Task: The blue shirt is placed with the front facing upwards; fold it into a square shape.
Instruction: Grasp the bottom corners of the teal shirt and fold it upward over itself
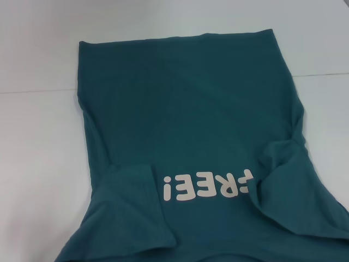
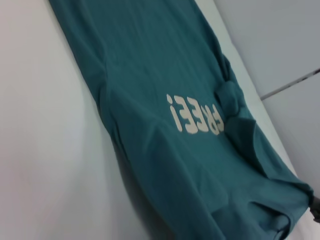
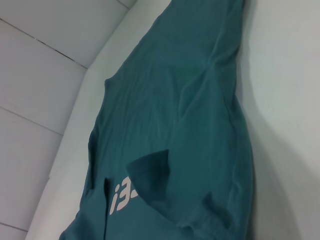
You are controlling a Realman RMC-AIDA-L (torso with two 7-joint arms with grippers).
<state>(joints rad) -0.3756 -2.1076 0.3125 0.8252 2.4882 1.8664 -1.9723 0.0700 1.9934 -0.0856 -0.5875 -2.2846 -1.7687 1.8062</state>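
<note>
- On the white surface (image 1: 38, 164), the blue shirt (image 1: 191, 109) lies front up, hem toward the far edge, collar end toward the near edge and out of the head view.
- Both short sleeves are turned inward over the body: left sleeve (image 1: 128, 204) flap sits beside the print, right sleeve (image 1: 289, 180) is bunched and overlaps the print's start.
- Step in hand, as judged: sleeve folds done, lengthwise folds not yet made; the shape is a long rectangle, not a square.
- Next move likely brings the near end, already held by the right gripper, over toward the hem; the right sleeve's bunching may want smoothing first.
- Writing: off-white "FREE!" (image 1: 207, 186), upside down from the head view; first letter partly covered by cloth. No brand tag visible.
- A gripper tip shows at the lower right edge of the left wrist view; the right jaws are nearly shut, holding cloth. The left gripper does not appear in any view; state of its jaws cannot be told.
</note>
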